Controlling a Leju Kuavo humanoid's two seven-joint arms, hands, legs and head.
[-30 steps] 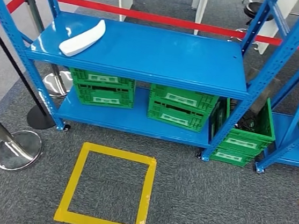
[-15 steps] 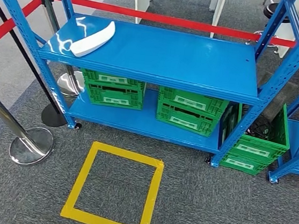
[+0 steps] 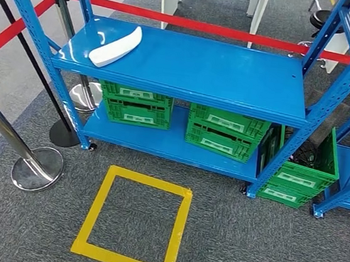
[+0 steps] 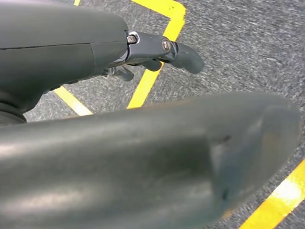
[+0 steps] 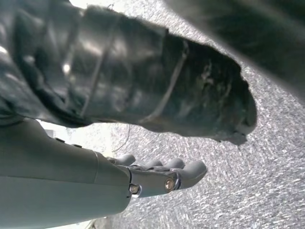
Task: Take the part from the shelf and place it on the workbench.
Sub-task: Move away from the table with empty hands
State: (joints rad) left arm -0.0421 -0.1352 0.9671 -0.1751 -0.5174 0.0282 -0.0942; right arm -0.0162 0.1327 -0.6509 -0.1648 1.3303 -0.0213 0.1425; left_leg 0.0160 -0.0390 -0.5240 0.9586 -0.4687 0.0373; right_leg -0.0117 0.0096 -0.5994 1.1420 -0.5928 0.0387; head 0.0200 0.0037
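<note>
Part waiting on the shelf, both hands empty

The white curved part (image 3: 115, 46) lies at the left end of the blue shelf (image 3: 208, 71), on the top deck. It looks rigid, light and glossy, so probably slippery; gripping across its narrow middle seems safest. The left hand (image 4: 158, 50) and right hand (image 5: 162, 174) hang over the carpet, fingers extended, holding nothing.
</note>
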